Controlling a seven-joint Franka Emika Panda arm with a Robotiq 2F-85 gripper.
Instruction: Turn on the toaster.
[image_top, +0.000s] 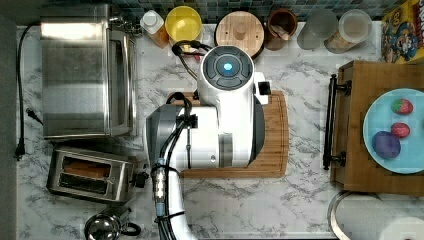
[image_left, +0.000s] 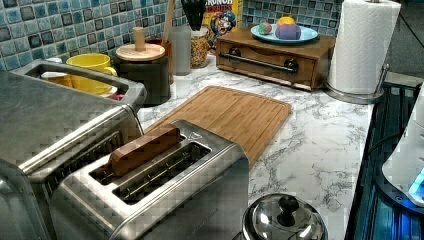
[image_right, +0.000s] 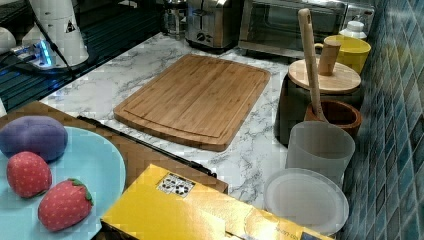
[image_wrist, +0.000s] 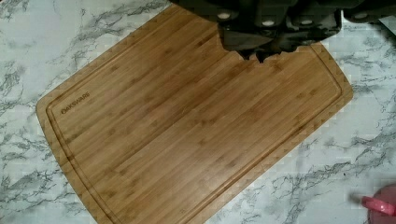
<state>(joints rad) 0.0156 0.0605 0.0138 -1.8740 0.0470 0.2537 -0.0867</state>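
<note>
- Gripper (image_wrist: 261, 49) hangs above the bamboo cutting board (image_wrist: 187, 121); its fingers are together or nearly so.
- Toaster (image_top: 92, 175) sits at the top view's lower left, just below the steel oven (image_top: 82, 70), with a bread slice (image_left: 145, 147) in one slot.
- Its black lever knob (image_top: 142, 180) faces the robot arm (image_top: 220, 120).

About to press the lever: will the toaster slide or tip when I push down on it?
Probably stays put. The toaster looks like a squat steel box sitting flat on the marble counter, so tipping seems unlikely. The lever sits at one end, so a downward push may rock or skid it slightly on the smooth stone. Press straight down.
</note>
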